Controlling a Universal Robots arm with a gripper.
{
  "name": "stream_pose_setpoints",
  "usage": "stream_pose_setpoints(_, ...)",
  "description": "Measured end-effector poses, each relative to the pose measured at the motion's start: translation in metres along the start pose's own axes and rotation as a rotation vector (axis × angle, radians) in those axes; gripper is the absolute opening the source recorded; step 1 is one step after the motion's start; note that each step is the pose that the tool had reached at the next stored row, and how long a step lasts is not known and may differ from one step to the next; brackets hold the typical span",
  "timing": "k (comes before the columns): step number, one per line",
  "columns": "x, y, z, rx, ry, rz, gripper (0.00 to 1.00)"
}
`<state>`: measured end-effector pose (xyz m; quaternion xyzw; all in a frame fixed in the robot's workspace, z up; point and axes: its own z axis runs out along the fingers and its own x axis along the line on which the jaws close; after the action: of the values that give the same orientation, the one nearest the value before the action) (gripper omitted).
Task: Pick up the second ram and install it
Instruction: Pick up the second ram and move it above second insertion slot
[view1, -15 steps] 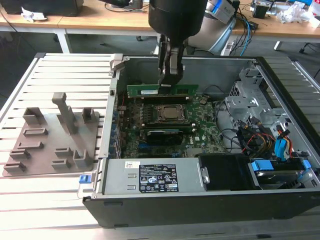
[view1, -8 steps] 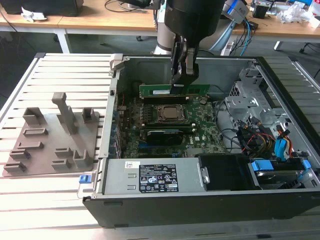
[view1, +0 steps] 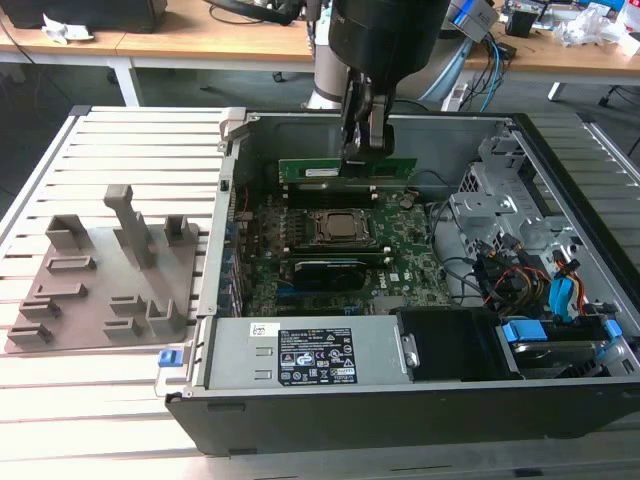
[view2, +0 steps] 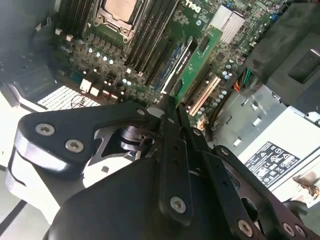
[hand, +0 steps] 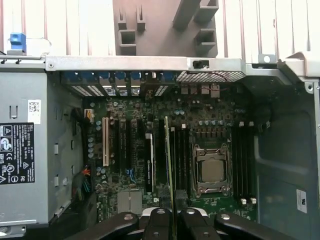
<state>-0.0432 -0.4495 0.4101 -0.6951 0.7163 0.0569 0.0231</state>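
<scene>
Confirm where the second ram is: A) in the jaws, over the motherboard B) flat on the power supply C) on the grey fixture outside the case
A: the gripper has its jaws shut on the second ram, held on edge above the motherboard.

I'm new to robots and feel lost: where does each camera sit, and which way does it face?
Exterior view: off the arm, looking down into the open case; arm and end effector show, gripping the ram.
First wrist view: on the arm, facing squarely onto the motherboard; end effector shows.
Second wrist view: on the arm, looking slantwise along the end effector at the motherboard.
Shared: all three show ram and socket.
</scene>
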Motion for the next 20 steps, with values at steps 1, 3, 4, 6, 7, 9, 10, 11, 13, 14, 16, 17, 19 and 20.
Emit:
stream_pose_setpoints(1,-0.0003,-0.0002,0.0002,-0.0001,0.0,0.0,0.14)
stream_pose_setpoints(3,-0.0023,-0.0021,0.0028,-0.001,0.0002,0.0,0.14)
stream_pose_setpoints(4,-0.0041,-0.0041,0.005,-0.0019,0.0001,0.0,0.14)
stream_pose_setpoints(6,-0.0058,-0.0072,0.0077,-0.0031,0.0002,0.0,0.14)
stream_pose_setpoints(7,-0.0062,-0.0085,0.0086,-0.0035,0.0001,0.0,0.14)
stream_pose_setpoints(9,-0.0075,-0.0155,0.0115,-0.0047,0.0002,0.001,0.14)
stream_pose_setpoints(10,-0.0078,-0.0192,0.0139,-0.0053,0.0001,0.001,0.14)
stream_pose_setpoints(11,-0.008,-0.0214,0.0156,-0.0058,0.0003,0.001,0.14)
stream_pose_setpoints(13,-0.0078,-0.0245,0.0188,-0.0063,0.0002,0.001,0.14)
stream_pose_setpoints(14,-0.0077,-0.0261,0.0206,-0.0065,0.0002,0.001,0.14)
stream_pose_setpoints(16,-0.0075,-0.0287,0.0236,-0.0067,0.0002,0.001,0.14)
stream_pose_setpoints(17,-0.0074,-0.03,0.0249,-0.0068,0.0003,0.001,0.14)
stream_pose_setpoints(19,-0.0073,-0.0318,0.0269,-0.0069,0.0003,0.001,0.14)
stream_pose_setpoints(20,-0.0073,-0.0342,0.0295,-0.0072,0.0003,0.001,0.14)
